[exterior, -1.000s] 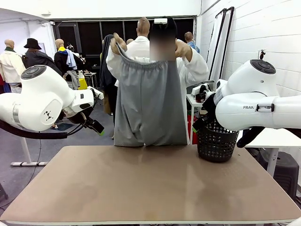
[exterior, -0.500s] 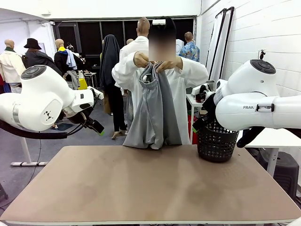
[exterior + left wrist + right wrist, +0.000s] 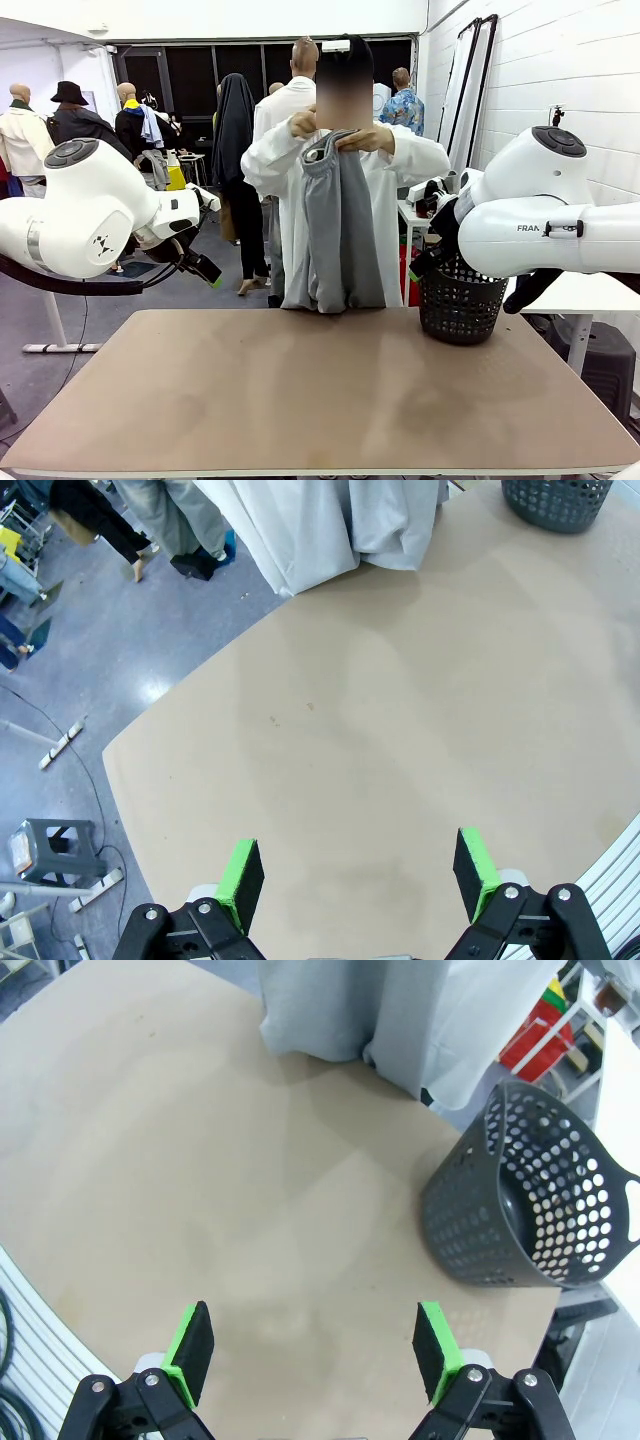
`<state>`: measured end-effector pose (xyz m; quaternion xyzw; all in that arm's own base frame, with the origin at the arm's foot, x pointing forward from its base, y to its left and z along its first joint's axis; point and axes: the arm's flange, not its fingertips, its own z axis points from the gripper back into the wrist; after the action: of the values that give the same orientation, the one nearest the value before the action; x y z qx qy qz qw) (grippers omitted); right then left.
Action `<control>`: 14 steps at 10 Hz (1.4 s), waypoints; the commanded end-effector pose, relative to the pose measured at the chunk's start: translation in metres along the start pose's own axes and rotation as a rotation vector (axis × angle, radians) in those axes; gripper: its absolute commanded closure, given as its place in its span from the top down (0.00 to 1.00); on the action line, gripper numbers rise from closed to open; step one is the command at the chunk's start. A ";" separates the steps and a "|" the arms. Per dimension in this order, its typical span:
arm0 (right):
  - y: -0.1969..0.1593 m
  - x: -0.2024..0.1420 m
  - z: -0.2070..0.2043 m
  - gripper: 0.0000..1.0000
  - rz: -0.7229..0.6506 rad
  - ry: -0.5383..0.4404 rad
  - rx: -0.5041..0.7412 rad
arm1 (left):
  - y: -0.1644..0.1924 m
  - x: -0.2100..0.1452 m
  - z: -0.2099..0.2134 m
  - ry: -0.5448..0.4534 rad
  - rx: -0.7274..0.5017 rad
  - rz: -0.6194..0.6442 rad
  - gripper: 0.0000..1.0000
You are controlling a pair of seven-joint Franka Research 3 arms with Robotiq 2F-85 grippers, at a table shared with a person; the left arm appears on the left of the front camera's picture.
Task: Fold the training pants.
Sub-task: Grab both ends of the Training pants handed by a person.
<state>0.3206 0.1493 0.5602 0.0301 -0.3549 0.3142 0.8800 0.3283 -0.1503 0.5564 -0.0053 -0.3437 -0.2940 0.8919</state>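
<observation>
A person at the far side of the table holds the light grey training pants (image 3: 335, 225) up by the waistband with both hands, at chest height. The pants hang doubled lengthwise, and their lower end reaches the table's far edge. In the left wrist view the hem (image 3: 330, 530) lies at the top, far from my left gripper (image 3: 357, 875), which is open over bare tabletop. My right gripper (image 3: 312, 1348) is likewise open and holds nothing, with the pants (image 3: 330, 1010) well ahead of it. Both arms hover at the table's sides.
A dark perforated basket (image 3: 458, 300) stands at the table's far right corner, also seen as the basket (image 3: 530, 1200) near my right gripper. The tan table (image 3: 320, 400) is bare in the middle. Clothed mannequins and racks stand behind the person.
The person has brought the two ends of the waistband together, so the spread pants now hang doubled lengthwise. Neither arm has moved.
</observation>
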 end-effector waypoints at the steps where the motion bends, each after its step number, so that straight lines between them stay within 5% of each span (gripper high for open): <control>1: 0.001 0.001 -0.001 1.00 0.002 -0.007 0.004 | 0.001 0.001 0.001 -0.010 0.001 0.001 1.00; 14: 0.001 0.001 -0.001 1.00 0.002 -0.007 0.004 | 0.001 0.001 0.001 -0.010 0.001 0.001 1.00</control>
<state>0.3206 0.1493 0.5602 0.0301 -0.3549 0.3142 0.8800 0.3282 -0.1503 0.5564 -0.0053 -0.3437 -0.2940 0.8919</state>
